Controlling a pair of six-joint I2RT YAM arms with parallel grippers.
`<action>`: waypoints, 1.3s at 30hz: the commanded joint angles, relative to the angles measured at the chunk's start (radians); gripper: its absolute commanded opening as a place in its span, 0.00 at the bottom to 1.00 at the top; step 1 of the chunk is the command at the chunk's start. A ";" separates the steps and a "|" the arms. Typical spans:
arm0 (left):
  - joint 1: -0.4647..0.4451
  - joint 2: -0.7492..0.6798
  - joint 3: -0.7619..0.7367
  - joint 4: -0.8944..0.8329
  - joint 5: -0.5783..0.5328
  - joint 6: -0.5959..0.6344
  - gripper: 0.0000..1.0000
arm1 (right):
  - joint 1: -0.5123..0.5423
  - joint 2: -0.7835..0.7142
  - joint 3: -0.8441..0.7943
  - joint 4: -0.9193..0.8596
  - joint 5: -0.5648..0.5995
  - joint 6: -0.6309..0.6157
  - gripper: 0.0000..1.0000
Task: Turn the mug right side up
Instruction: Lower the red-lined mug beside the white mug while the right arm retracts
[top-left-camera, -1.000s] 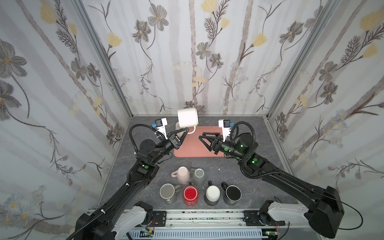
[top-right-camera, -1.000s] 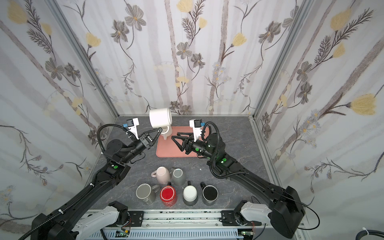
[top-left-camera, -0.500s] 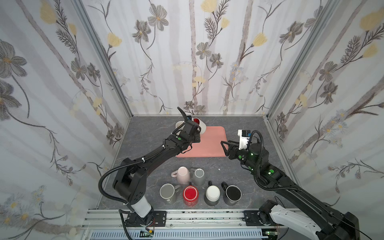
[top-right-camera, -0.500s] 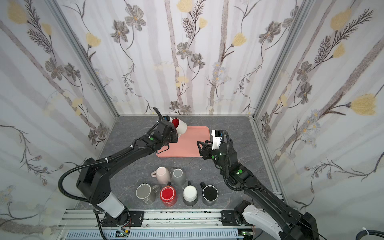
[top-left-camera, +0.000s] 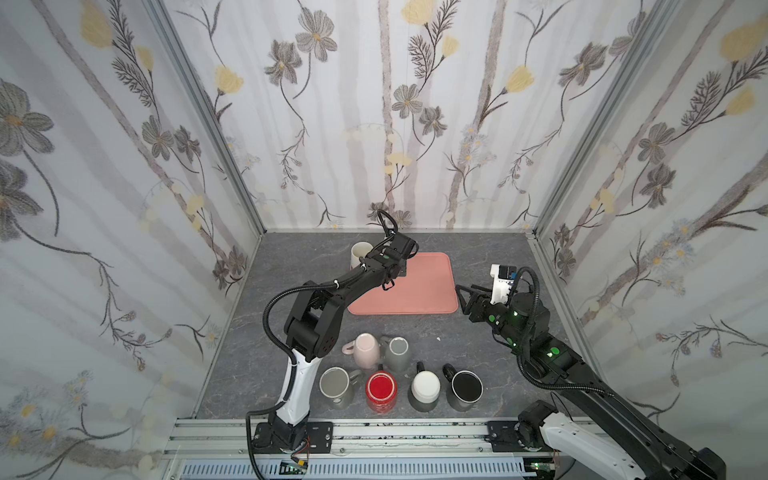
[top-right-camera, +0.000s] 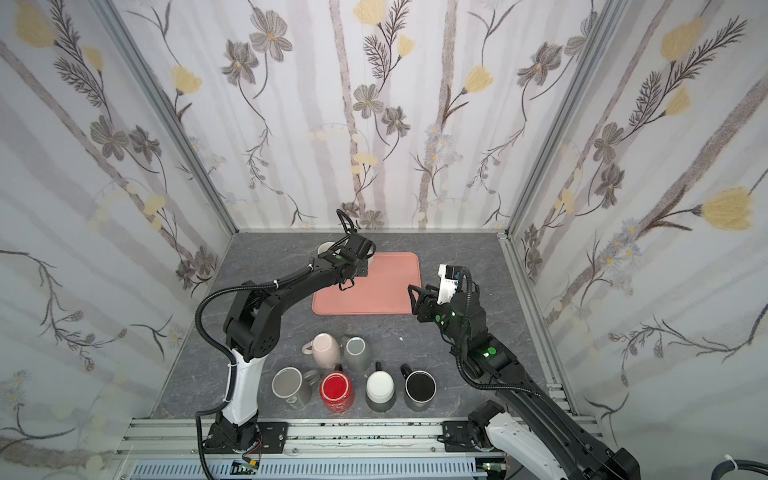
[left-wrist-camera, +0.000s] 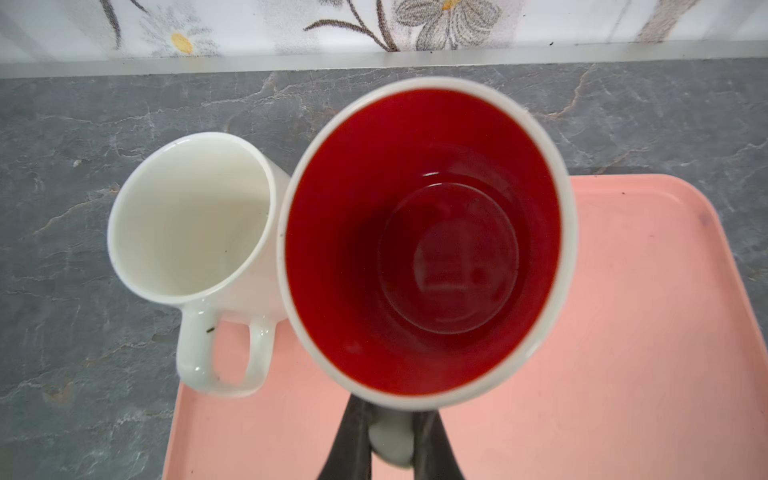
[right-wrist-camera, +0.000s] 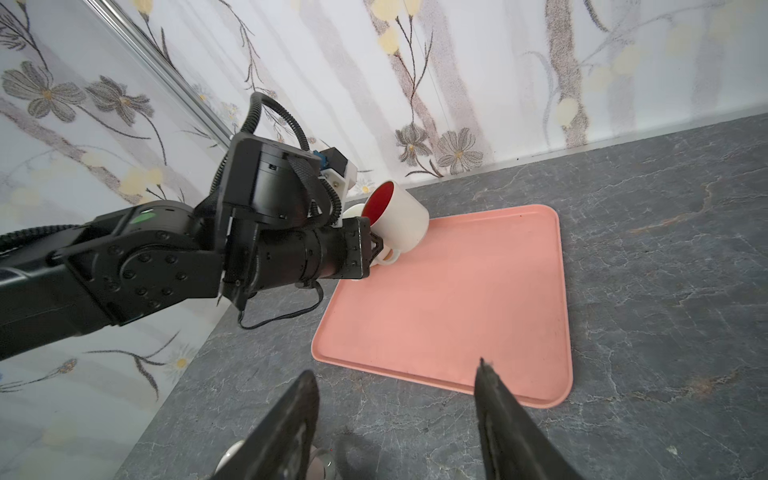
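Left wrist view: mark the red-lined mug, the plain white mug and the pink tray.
red-lined mug (left-wrist-camera: 449, 257), left wrist view, on its red inner bottom.
plain white mug (left-wrist-camera: 187, 216), left wrist view, on its inner wall.
pink tray (left-wrist-camera: 644, 332), left wrist view, on its bare floor.

The white glazed ceramic mug with a red inside (left-wrist-camera: 428, 249) is glossy and smooth, like the plain white ceramic mug (left-wrist-camera: 187, 220) beside it. Mid-frame in both top views, the salmon-pink plastic tray (top-left-camera: 415, 286) looks matt, and the grey veined stone-look tabletop (top-left-camera: 490, 257) looks dull.
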 joint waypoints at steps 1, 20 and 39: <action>0.011 0.050 0.074 -0.024 -0.073 0.005 0.00 | -0.011 -0.020 -0.009 -0.002 0.000 -0.003 0.61; 0.009 0.200 0.235 -0.150 -0.142 0.029 0.00 | -0.046 -0.046 -0.045 -0.009 -0.001 0.008 0.64; -0.004 -0.075 0.004 0.043 -0.045 -0.031 0.54 | -0.060 -0.017 -0.005 -0.042 -0.050 0.000 0.80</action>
